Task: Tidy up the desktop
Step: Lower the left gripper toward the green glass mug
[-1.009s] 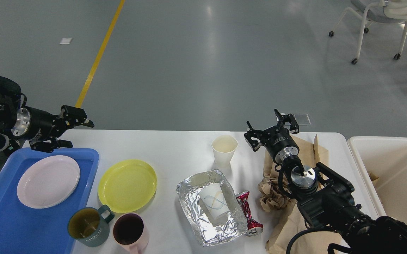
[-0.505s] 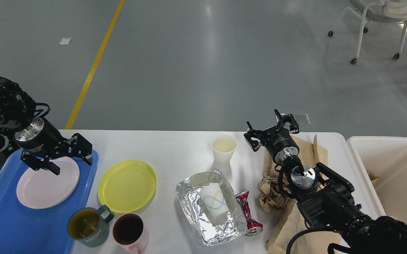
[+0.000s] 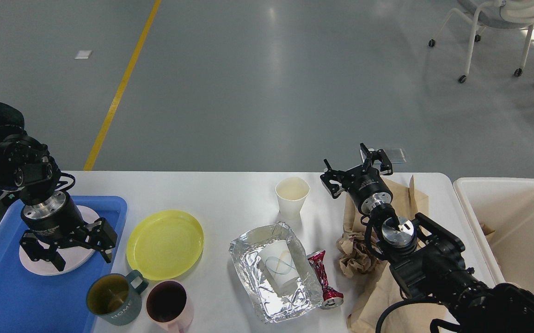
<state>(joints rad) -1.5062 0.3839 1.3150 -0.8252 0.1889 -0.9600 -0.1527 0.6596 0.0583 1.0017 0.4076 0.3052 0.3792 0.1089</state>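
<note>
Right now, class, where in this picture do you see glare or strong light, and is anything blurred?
Head view: bright glints on the foil tray; pale ceiling-light reflections on the floor; sunlight near the chair; soft shadows on the desktop; nothing noticeably blurred.

The left pincer (image 3: pixel 69 249) has swung down over the white plate (image 3: pixel 49 266).
</note>
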